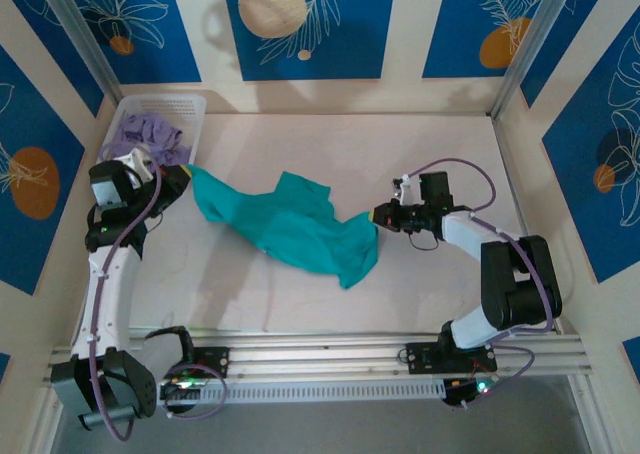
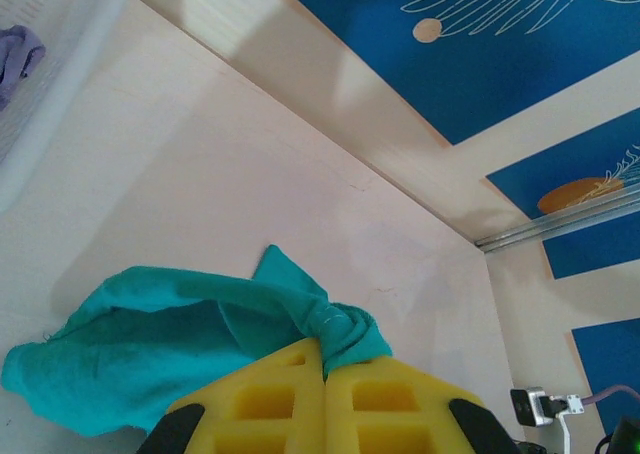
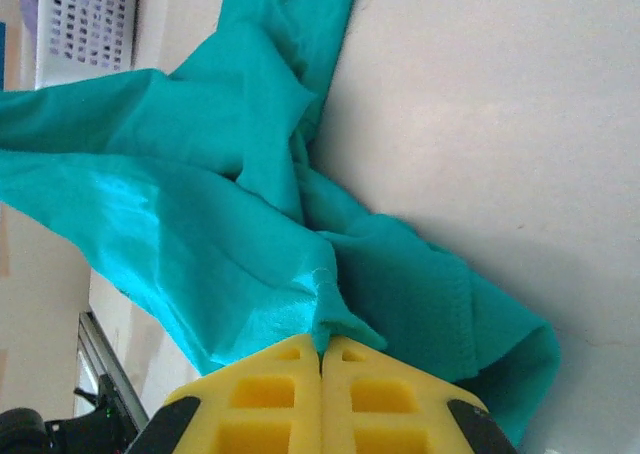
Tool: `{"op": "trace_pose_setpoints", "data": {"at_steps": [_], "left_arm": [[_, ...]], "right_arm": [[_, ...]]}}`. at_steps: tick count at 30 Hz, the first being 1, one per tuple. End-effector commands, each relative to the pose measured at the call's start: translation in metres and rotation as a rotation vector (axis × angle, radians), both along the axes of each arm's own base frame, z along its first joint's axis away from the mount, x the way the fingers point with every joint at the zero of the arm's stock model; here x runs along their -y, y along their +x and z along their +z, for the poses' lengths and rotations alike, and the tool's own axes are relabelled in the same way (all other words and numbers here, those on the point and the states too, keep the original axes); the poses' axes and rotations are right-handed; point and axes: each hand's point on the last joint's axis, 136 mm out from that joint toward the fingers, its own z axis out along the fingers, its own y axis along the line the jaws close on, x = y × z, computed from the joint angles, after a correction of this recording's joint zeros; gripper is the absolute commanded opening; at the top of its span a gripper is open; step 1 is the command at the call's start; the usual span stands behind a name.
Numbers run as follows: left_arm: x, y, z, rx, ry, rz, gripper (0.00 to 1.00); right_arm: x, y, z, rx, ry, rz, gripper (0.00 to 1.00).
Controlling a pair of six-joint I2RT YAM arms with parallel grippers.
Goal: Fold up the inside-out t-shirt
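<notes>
My left gripper [image 2: 323,362] is pinched tight on a bunched corner of the teal t-shirt [image 1: 300,229], near the far left corner of the worktop [image 1: 420,144] and just beside the white basket [image 1: 195,106] that holds the lavender garment [image 1: 150,134]. My right gripper [image 3: 321,346] is clamped the same way on a fold at the shirt's other end, right of the worktop's middle. The shirt spans crumpled between the two, across the middle of the worktop.
</notes>
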Motion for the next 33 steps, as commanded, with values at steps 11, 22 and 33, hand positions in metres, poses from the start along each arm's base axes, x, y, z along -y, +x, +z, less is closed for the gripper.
{"op": "trace_pose_setpoints", "data": {"at_steps": [11, 22, 33], "left_arm": [[-0.011, -0.005, 0.024, 0.04, 0.06, 0.05, 0.0], [-0.015, -0.009, 0.009, -0.012, 0.116, 0.053, 0.0], [-0.014, -0.009, 0.044, 0.048, 0.117, 0.053, 0.0]], "right_arm": [[0.009, 0.004, -0.003, -0.021, 0.049, -0.044, 0.03], [0.005, 0.003, -0.012, -0.032, 0.081, -0.025, 0.05], [0.007, -0.007, 0.049, 0.142, 0.1, -0.028, 0.0]]}}
